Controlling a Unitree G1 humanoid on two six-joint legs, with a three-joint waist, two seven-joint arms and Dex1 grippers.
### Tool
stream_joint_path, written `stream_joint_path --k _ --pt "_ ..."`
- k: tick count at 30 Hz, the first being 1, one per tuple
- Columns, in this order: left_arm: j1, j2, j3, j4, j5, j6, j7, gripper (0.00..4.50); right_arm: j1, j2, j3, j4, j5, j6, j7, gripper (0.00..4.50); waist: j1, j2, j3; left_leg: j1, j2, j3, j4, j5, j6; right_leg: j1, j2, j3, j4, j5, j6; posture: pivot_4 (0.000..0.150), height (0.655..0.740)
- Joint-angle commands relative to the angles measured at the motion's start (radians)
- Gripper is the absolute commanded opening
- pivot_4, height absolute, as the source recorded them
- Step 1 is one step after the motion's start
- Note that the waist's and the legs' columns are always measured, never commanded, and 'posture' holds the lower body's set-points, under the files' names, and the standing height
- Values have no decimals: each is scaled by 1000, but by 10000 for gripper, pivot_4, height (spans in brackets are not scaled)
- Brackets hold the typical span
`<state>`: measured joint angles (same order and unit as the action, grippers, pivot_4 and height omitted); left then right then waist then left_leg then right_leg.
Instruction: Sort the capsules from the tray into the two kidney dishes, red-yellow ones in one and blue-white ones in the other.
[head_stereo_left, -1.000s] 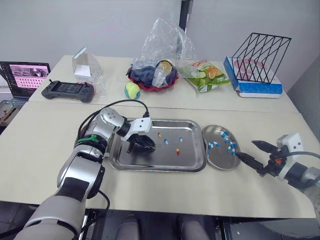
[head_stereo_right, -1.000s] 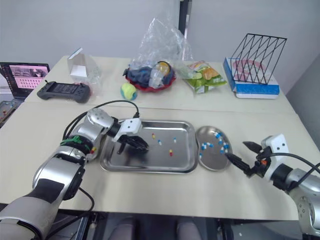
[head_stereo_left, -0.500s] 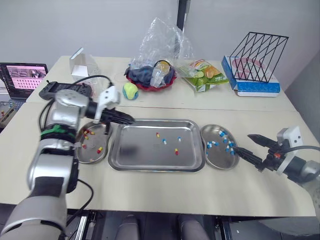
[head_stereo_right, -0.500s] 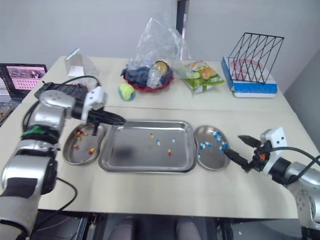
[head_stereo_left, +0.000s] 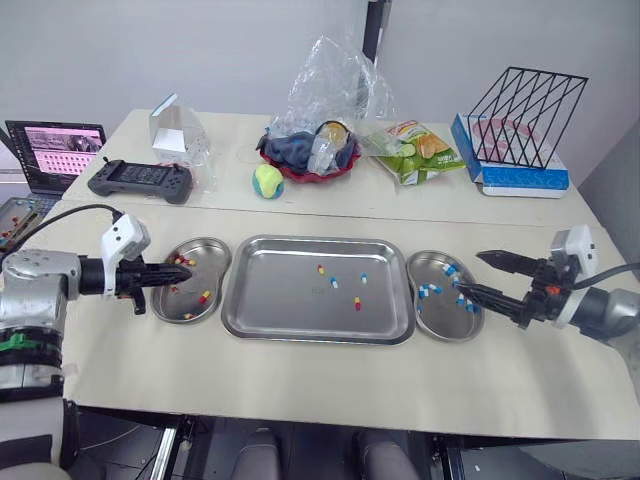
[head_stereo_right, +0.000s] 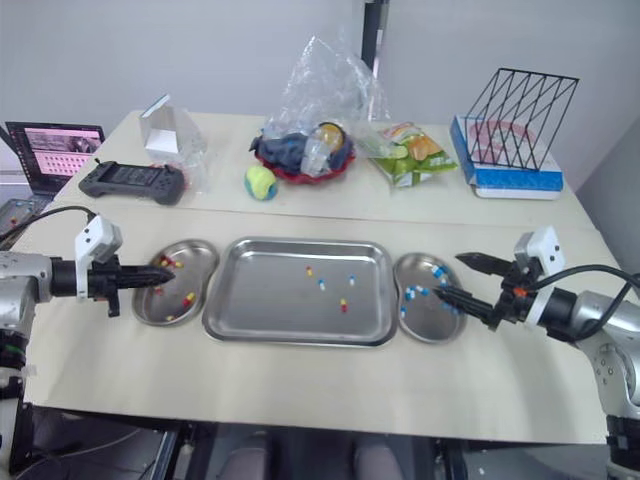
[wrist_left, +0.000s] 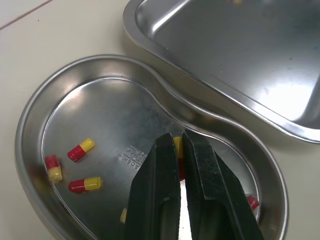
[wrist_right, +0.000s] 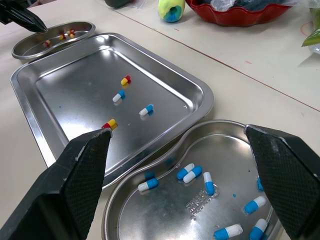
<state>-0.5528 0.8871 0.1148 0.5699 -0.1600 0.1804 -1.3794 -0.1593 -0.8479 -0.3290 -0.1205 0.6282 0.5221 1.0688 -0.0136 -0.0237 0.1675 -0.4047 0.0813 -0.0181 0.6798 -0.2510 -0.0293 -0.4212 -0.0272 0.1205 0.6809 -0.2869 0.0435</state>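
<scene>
surface: beige table (head_stereo_left: 300, 385) bearing tray (head_stereo_left: 280, 300) | room: grey wall (head_stereo_left: 200, 50) | laptop (head_stereo_left: 55, 150) left

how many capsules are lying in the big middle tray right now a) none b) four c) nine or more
b: the tray holds two red-yellow capsules and two blue-white capsules, four in all.

We've got the tray (head_stereo_left: 280, 300) mid-frame, left kidney dish (head_stereo_left: 218, 262) just beside it, right kidney dish (head_stereo_left: 440, 318) on the other side, capsules (head_stereo_left: 357, 303) in all three. Wire rack (head_stereo_left: 525, 115) upper right, game controller (head_stereo_left: 140, 180) upper left.
</scene>
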Motion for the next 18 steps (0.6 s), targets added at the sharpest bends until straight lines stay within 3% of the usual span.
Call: stream_joint_path --k 1,6,7,8,18 --pt "6 7 9 -51 -16 12 38 336 -23 -16 -6 1 -8 -25 10 45000 0 0 0 0 0 0 0 0 0 0 0 0 0 0 0 1500 7174" --pt "-1 14 18 -45 -31 38 50 336 -26 -15 -4 4 -15 -27 17 45000 0 0 0 0 0 0 0 0 0 0 0 0 0 0 0 1500 7174" --pt "-6 15 22 -41 -34 41 50 7447 -24 -16 -6 2 -15 -26 18 45000 0 0 0 0 0 0 0 0 0 0 0 0 0 0 0 1500 7174" --pt "-12 22 26 -35 -36 44 49 9224 -21 -17 -8 4 -19 -32 19 45000 0 0 0 0 0 0 0 0 0 0 0 0 0 0 0 1500 7174" --pt "-16 120 193 42 -156 92 63 42156 -3 -6 -30 39 -49 -94 15 45000 -4 0 0 0 0 0 -1 0 0 0 0 0 0 0 0 1500 7174"
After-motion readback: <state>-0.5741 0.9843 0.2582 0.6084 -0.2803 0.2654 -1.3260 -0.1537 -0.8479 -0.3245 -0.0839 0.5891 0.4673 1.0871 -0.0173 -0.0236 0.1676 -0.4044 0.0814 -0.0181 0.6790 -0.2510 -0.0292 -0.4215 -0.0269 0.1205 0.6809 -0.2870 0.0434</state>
